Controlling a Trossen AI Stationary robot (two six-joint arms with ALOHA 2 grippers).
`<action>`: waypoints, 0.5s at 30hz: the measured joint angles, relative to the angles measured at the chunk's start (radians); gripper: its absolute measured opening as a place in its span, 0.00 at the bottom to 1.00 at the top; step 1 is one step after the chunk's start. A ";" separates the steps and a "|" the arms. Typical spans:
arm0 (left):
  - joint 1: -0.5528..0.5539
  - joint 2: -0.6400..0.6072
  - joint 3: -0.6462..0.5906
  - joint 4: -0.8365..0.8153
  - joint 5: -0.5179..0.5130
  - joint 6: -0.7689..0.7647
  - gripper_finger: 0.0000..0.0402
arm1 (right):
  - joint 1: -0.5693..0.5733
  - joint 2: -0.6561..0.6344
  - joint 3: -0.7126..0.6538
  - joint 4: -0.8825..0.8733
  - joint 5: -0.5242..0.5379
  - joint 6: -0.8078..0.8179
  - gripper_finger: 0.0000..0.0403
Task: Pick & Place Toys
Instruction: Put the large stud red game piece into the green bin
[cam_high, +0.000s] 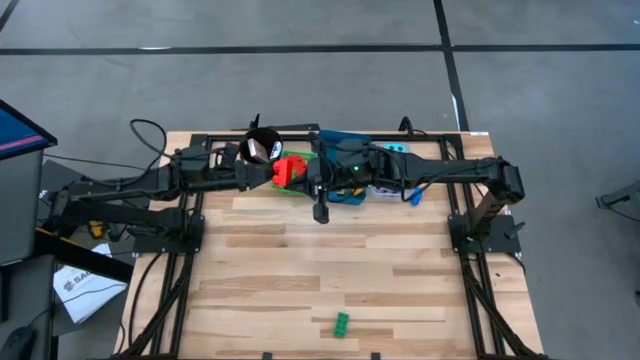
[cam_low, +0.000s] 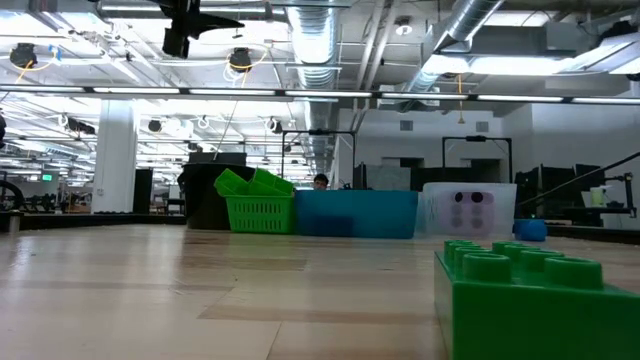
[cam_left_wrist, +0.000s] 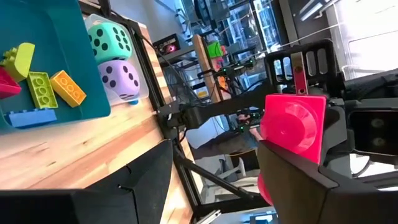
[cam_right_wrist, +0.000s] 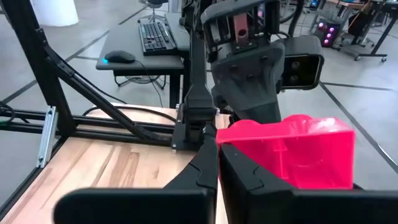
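Observation:
A red brick (cam_high: 289, 169) is in the air at the table's far middle, between my two grippers and above the trays. My right gripper (cam_right_wrist: 219, 155) reaches in from the right and is shut on the brick (cam_right_wrist: 292, 152). My left gripper (cam_left_wrist: 214, 155) reaches in from the left and is open. One of its fingers (cam_left_wrist: 292, 177) stands right by the brick (cam_left_wrist: 293, 124); the other finger stands well apart from it. A green brick (cam_high: 342, 323) lies flat near the table's near edge and shows large in the low view (cam_low: 530, 300). My right gripper pinches the red brick by its edge (cam_right_wrist: 222, 138) between its two fingers, which come in level from the table's right. The brick is lifted clear of the table. My left gripper: I cannot tell whether its one finger touches the brick.
A blue tray (cam_left_wrist: 93, 87) holds yellow-green, orange and blue bricks. A cyan die (cam_left_wrist: 111, 38) and a purple die (cam_left_wrist: 121, 78) lie beside it. A green basket (cam_low: 258, 205), a clear tray (cam_low: 468, 208) and a black cup (cam_high: 262, 148) stand along the far edge.

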 joint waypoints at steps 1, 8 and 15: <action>0.000 0.000 0.000 0.000 0.001 0.000 0.58 | 0.000 0.000 0.000 0.000 0.001 0.000 0.00; 0.000 -0.018 0.000 -0.005 0.002 -0.001 0.58 | -0.002 0.000 0.000 0.001 0.039 0.003 0.00; 0.000 -0.049 0.000 -0.029 0.062 -0.002 0.58 | -0.004 0.000 0.000 -0.003 0.043 0.003 0.00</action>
